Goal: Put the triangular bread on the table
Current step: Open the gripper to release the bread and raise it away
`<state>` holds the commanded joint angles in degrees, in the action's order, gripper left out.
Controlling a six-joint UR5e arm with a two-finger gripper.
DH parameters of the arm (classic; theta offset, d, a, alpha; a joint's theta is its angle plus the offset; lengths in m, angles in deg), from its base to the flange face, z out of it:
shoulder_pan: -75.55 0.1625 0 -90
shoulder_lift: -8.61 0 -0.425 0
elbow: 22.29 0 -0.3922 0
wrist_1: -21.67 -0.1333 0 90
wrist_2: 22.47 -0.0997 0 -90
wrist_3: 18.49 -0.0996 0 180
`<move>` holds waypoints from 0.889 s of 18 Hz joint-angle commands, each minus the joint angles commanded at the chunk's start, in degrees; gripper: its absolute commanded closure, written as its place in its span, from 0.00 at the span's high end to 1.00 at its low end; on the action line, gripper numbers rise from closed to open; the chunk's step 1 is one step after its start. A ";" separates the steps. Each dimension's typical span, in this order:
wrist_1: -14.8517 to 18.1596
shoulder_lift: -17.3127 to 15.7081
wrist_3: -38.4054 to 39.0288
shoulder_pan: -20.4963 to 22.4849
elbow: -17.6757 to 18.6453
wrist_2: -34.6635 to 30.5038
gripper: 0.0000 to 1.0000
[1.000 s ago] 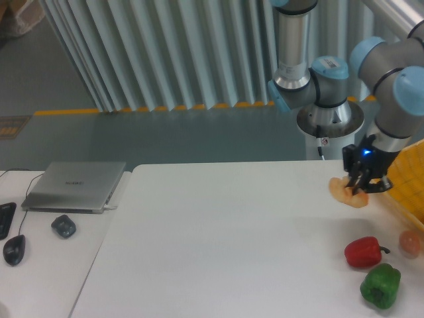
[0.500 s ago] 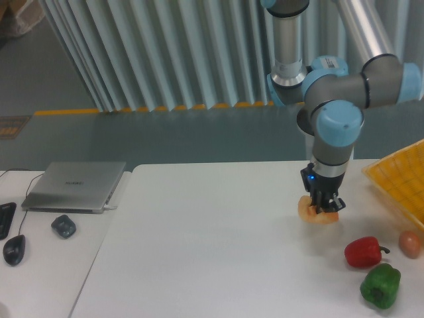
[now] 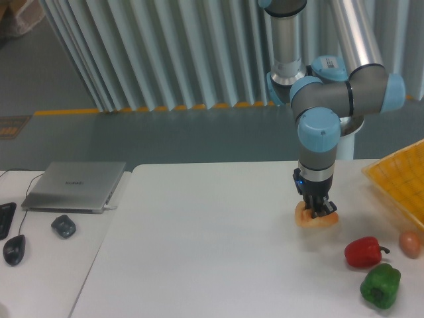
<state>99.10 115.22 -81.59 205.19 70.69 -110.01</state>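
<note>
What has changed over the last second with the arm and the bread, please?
The gripper carried the triangular bread leftward from beside the yellow basket and lowered it toward the table, jaws still shut on it. The red pepper, green pepper and laptop stayed put.

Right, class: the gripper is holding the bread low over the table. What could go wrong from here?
1. The bread may not be resting on the table yet; opening the gripper early could let it drop or tip.
2. It might cling to a finger and lift as the arm rises.
3. If it slid right, it could bump the red pepper.
</note>
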 joint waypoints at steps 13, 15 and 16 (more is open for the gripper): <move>-9.32 -1.14 -0.44 0.00 -3.07 -2.37 1.00; -8.88 -1.58 -0.52 0.00 -3.60 -3.08 1.00; -8.62 -1.76 -0.53 -0.09 -3.52 -3.08 1.00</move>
<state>90.49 113.47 -82.12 205.10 67.18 -113.09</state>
